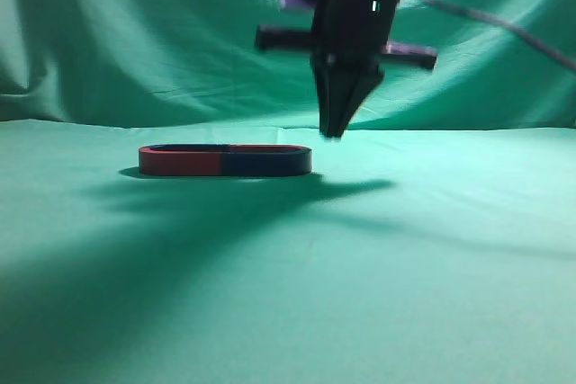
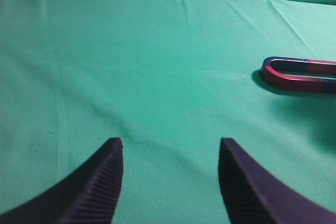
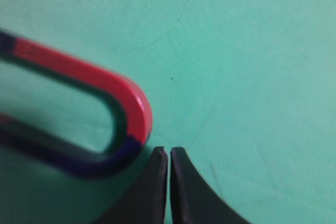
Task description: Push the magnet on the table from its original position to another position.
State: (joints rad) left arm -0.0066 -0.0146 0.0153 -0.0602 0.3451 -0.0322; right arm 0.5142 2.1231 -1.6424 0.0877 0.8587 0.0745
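A red and blue horseshoe magnet (image 1: pixel 225 160) lies flat on the green cloth. It also shows at the right edge of the left wrist view (image 2: pixel 299 75) and close up in the right wrist view (image 3: pixel 79 108). My right gripper (image 1: pixel 335 132) is shut and empty, pointing down just right of the magnet's curved end; in the right wrist view (image 3: pixel 168 151) its tips sit right beside that bend. My left gripper (image 2: pixel 170 142) is open and empty, well away from the magnet, and does not show in the exterior view.
The green cloth (image 1: pixel 405 249) covers the table and rises as a backdrop behind. The right arm's shadow falls across the cloth in front of the magnet.
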